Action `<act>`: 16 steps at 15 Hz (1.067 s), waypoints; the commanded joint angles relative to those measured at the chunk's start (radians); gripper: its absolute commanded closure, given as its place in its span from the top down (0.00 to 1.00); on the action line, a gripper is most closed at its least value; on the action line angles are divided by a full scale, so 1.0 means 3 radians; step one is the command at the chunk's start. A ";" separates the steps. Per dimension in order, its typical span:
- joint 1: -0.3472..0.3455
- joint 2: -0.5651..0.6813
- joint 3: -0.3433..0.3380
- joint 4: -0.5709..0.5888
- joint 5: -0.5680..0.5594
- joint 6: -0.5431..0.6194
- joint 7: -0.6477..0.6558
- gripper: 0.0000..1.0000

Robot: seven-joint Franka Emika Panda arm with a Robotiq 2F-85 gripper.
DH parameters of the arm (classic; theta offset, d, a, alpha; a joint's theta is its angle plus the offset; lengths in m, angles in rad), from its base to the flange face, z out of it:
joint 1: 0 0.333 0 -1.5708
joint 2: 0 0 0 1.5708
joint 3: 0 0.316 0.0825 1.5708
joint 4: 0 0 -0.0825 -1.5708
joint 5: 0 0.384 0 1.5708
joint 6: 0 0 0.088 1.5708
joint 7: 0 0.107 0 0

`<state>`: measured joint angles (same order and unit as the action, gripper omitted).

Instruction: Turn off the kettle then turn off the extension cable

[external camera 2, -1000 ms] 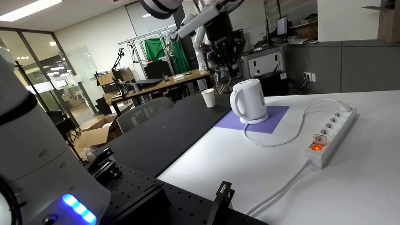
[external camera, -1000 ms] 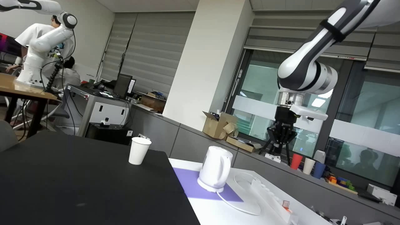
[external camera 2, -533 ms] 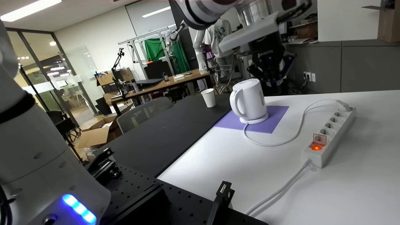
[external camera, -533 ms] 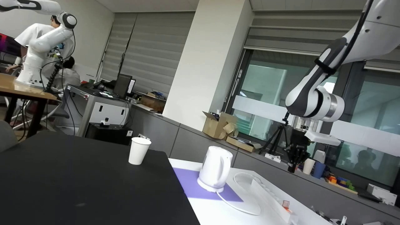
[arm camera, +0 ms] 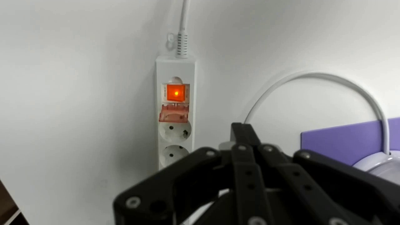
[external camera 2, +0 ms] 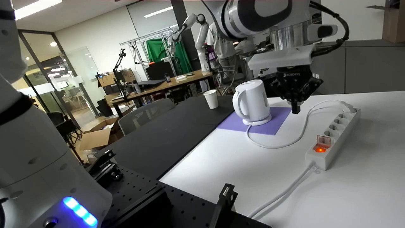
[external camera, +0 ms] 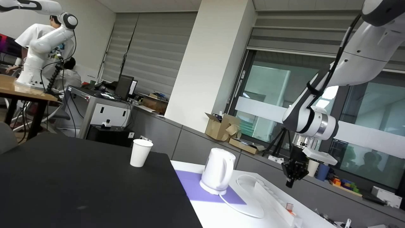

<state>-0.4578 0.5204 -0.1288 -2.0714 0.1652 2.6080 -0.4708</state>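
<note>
The black jointed hand (arm camera: 242, 125) is closed, empty. In the wrist view, the long white plastic power strip (arm camera: 176, 139) runs top-to-bottom left of its fingertips (arm camera: 237, 132), the lit orange switch (arm camera: 176, 92), likely next, up-left.

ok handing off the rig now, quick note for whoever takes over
Gripper: shut, nothing seen in it, above the white tabletop.
White electric kettle: upright on the purple mat, its cord running to the white power strip.
Done: can't tell if the kettle is off; its switch isn't visible.
Left: the strip's rocker switch is lit orange, likely on, its red cover open; check the kettle, then press that off.
</note>
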 commanded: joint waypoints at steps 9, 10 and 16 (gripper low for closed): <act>-0.0035 0.0001 0.0044 0.0031 -0.0009 -0.0034 0.0030 0.00; -0.0065 0.0042 0.0068 0.0041 0.0034 0.0053 0.0005 0.00; -0.0210 0.0552 0.0080 0.0390 0.0058 0.0125 0.0135 0.00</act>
<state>-0.4911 0.5960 -0.1129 -2.0375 0.1778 2.6533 -0.4689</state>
